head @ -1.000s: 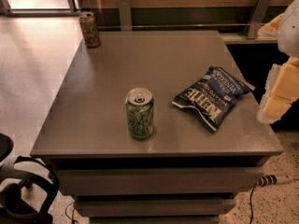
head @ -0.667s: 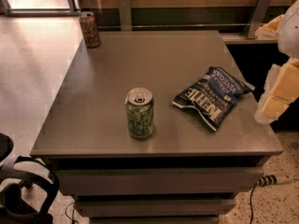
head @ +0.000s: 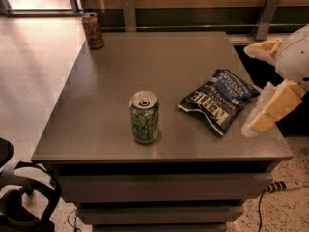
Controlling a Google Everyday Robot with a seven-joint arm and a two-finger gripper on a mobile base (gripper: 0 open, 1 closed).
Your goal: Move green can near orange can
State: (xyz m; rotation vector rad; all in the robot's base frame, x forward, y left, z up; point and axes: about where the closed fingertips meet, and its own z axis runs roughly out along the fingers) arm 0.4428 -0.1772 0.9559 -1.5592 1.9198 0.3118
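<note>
Gripper: the gripper (head: 248, 88) is hanging at the right edge of the table (head: 145, 62), its two fingers spread wide with nothing between them, just beside the chip bag (head: 217, 99).
Green can: the green can (head: 144, 117) is standing upright near the front edge, left of the bag, with nothing touching it.
Orange can: the orange can (head: 92, 31) is standing upright at the far left corner, well apart from the green one.
Step in hand: from where I am standing, the arm is looking set to reach for the green can.
Doing it well: passing above the bag rather than ploughing through it, keeping the fingers wide until they are flanking the can's middle, then closing level (a light can like that is probably tipping at the slightest nudge).
Watching for: the orange can is sitting close to the corner, so a careless set-down is risking knocking it off.
</note>
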